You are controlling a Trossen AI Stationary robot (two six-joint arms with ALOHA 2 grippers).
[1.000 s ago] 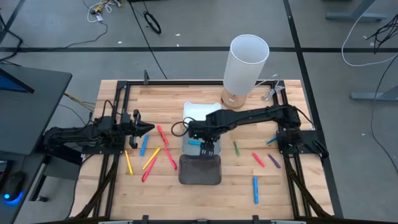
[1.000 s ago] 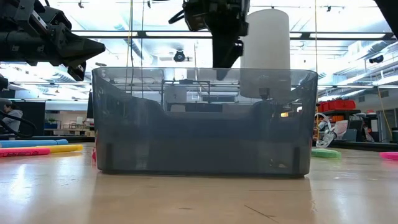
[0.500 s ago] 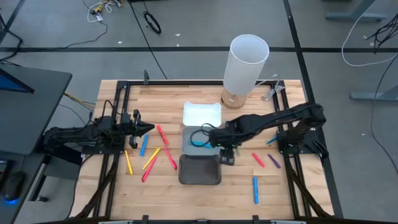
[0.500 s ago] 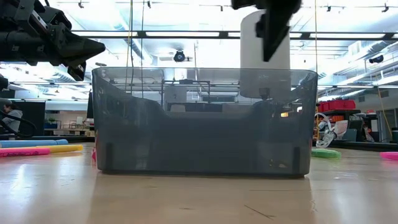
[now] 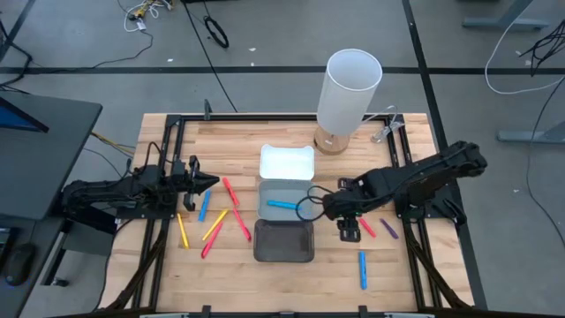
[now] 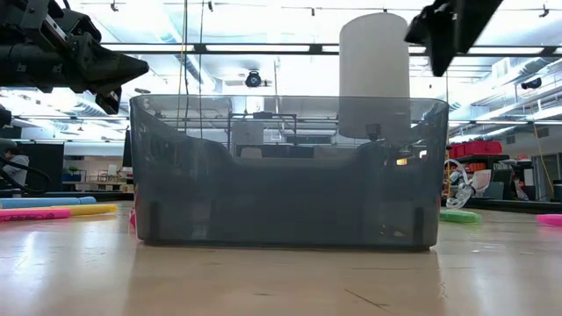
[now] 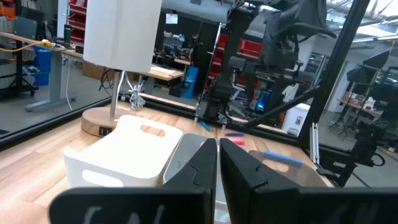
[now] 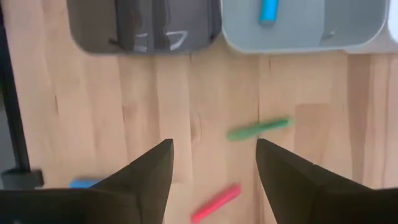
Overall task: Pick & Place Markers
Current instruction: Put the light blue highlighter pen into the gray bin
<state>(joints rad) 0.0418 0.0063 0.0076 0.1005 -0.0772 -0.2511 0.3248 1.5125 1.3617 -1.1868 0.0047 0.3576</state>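
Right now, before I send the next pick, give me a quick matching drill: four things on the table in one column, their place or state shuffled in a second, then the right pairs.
Things:
1. blue marker
2. dark grey tray
3. left gripper
4. right gripper

Place or state:
A. shut, waiting at the table's left side
B. lying in the light grey tray
C. open, above the bare wood near a green marker and a red marker
D. nearest the front edge, no marker in it

Pairs: 1-B, 2-D, 3-A, 4-C
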